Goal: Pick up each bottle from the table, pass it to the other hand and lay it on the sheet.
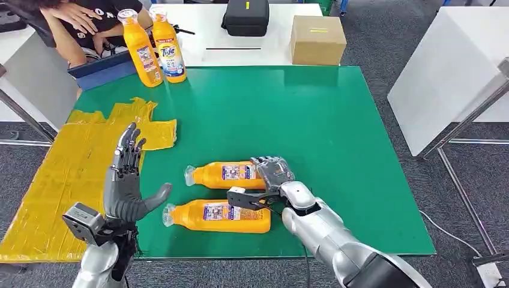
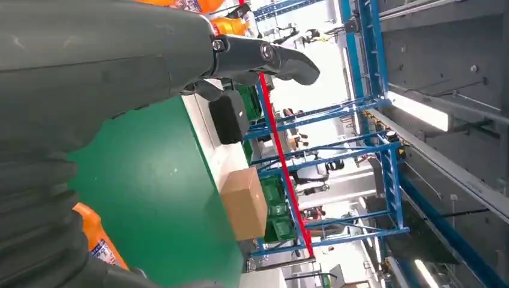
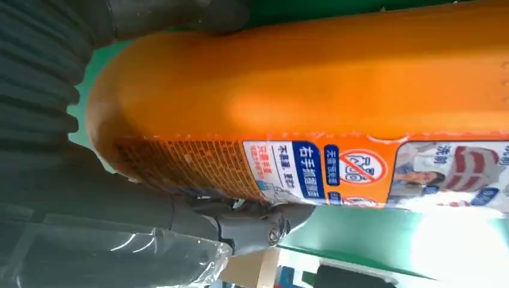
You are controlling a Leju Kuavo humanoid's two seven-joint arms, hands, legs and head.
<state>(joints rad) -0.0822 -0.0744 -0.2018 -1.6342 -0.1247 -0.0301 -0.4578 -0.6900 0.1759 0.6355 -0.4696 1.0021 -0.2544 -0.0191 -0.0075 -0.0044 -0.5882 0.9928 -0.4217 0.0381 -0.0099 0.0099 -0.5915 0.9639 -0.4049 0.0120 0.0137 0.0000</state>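
Your green table (image 1: pixel 336 150) carries bottles, and the yellow sheet (image 1: pixel 60 180) lies over its 9 o'clock side, the drop zone, which I take to be why the left hand (image 1: pixel 127 180) waits there. That hand is raised at about 8 o'clock, palm facing forward, fingers spread and holding nothing, seemingly ready to receive.

Two orange bottles lie on their sides near 6 o'clock, caps pointing toward the sheet. Your right hand (image 1: pixel 270 180) is wrapped over the base end of the farther bottle (image 1: pixel 225 174), fingers across its far side and thumb (image 3: pixel 264 225) on the near side. In the right wrist view the fingers hug the body, so it looks gripped, though the bottle seems to rest on the table. The nearer bottle (image 1: pixel 219 216) lies just beside it, untouched.

Two more upright bottles (image 1: pixel 153 48) stand at 11 o'clock. Each is orange, with a pale cap and a blue-and-white label.
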